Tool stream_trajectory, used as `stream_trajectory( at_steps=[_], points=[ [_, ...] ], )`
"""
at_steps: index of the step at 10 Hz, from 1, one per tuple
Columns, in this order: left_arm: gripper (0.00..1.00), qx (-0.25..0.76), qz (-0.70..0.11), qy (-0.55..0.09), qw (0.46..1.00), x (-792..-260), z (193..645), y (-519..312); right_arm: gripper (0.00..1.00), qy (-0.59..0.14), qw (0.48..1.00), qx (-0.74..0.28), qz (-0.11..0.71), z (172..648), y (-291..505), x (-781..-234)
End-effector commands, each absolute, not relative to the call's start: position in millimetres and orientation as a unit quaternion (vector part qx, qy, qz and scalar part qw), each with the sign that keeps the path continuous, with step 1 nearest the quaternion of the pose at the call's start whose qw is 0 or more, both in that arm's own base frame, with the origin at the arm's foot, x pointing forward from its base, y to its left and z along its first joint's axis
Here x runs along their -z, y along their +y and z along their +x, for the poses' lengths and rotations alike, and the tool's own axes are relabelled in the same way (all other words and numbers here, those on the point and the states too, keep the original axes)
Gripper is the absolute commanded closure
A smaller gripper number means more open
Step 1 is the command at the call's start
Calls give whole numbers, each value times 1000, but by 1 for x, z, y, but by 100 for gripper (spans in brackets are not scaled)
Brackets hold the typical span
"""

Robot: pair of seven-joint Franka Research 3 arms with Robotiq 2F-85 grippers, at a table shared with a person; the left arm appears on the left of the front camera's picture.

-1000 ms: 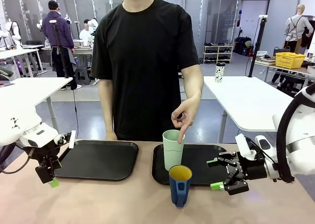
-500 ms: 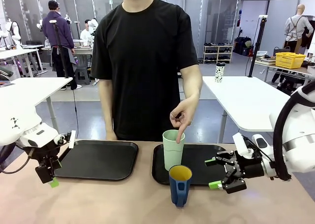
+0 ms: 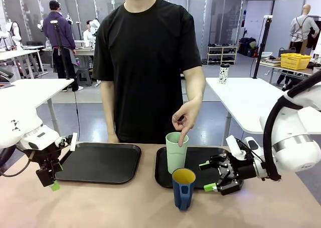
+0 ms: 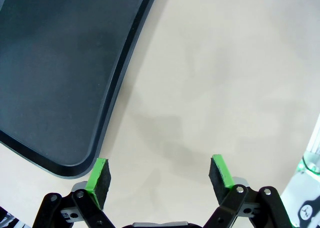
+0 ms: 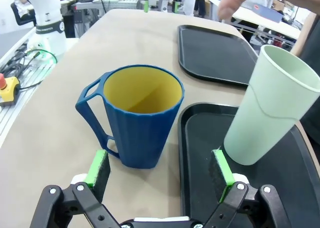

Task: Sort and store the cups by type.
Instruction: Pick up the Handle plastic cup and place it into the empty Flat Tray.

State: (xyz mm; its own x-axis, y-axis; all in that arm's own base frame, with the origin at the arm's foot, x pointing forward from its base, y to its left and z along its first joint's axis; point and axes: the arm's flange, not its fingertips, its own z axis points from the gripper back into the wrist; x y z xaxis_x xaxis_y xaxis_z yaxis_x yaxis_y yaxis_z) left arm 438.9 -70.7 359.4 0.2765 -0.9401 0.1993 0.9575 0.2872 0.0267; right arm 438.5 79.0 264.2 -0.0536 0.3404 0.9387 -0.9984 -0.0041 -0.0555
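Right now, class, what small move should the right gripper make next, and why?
Probably ease the right gripper forward until its open jaws straddle the blue mug. The mug stands on the bare table just ahead of it, ungripped, while the green tumbler already sits on a tray.

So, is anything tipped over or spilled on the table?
Nothing is tipped or spilled. The green tumbler stands upright on the right tray. The blue mug stands upright too, but on the bare table, just off that tray's edge.
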Motion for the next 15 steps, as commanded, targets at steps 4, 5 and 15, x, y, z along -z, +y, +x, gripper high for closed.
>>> stream_trajectory(
  at_steps=[4, 5, 15],
  points=[
    [0, 601, -54, -95, 792, -359, 439, -68, 0, -394, 551, -590, 440, 445, 98, -252],
    [0, 601, -54, -95, 792, -359, 439, -68, 0, -398, 551, -585, 441, 444, 103, -249],
    [0, 601, -54, -95, 792, -359, 439, -68, 0, -396, 533, -585, 466, 445, 137, -219]
  ],
)
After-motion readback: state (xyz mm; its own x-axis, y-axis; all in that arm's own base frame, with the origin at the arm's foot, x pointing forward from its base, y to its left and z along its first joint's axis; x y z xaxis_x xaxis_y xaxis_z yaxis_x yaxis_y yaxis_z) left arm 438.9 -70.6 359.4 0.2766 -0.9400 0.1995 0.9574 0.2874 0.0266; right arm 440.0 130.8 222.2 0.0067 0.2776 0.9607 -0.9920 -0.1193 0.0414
